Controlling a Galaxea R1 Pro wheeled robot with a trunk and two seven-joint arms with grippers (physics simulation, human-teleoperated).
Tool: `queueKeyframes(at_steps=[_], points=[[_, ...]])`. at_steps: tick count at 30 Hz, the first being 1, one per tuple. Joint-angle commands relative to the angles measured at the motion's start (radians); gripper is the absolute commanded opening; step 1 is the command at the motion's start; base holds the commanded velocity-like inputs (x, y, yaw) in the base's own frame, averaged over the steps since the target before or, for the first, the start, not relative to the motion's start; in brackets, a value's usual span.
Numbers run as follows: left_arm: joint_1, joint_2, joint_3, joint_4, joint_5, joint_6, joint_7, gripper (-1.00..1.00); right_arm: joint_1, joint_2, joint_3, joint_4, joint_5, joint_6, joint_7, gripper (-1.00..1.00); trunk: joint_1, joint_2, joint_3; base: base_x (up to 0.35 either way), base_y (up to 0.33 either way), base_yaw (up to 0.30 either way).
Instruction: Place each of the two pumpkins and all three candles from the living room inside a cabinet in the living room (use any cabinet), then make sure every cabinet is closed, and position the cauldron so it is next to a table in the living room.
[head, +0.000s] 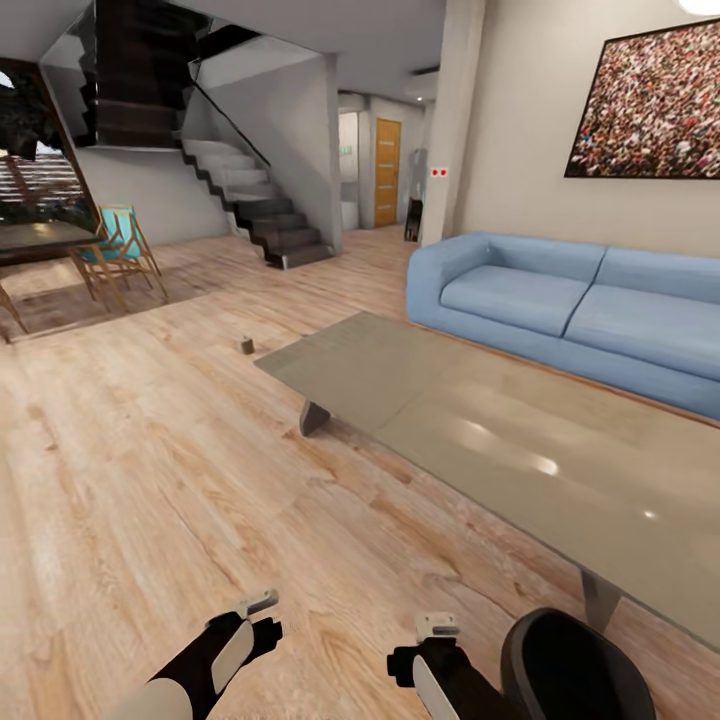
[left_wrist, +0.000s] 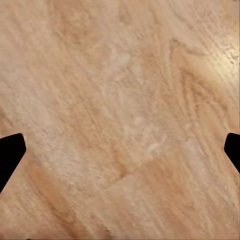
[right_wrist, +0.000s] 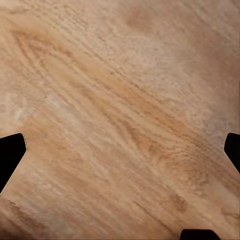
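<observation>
Down low, both arms hang in front of the trunk over bare plank floor (head: 130, 450). Left gripper (left_wrist: 120, 150): two dark fingertips sit far apart at the edges of its wrist view, so it's spread wide and holding nothing. Right gripper (right_wrist: 120, 150): same story, fingers wide, nothing between them but wood grain.

At the robot's right, just beside the right arm, a round black shape with a curved rim, that looks like the cauldron (head: 575, 665), close against the near corner of the table (head: 520, 440). If so, that part of the job may already be fine, though whether it counts as next to the table is hard to say from here.

Further out, a candle (head: 246, 345), a small stubby thing, stands alone on the floor beyond the table's far-left corner, near it but apart. Behind the table runs the blue sofa (head: 570, 300), with stairs (head: 265, 215) in the distance.

My read: the robot is between pickups, hunting for items. Next call is to roll toward that candle, lower an arm, and pinch it upright.
</observation>
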Motion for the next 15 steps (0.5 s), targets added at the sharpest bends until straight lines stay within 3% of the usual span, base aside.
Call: queueKeyframes(at_steps=[1,15], points=[[0.0,0.001,-0.008,-0.002,0.01,0.003,0.008,1.0,0.0,-0.001,0.004,-0.002,-0.011,0.003,-0.01,1.0,0.0,0.0,-0.002,0.045,0.0,0.262],[0.0,0.001,-0.008,-0.002,0.011,0.001,0.008,1.0,0.0,-0.001,0.004,-0.002,-0.011,0.003,-0.01,1.0,0.0,0.0,-0.012,0.069,0.0,0.262]])
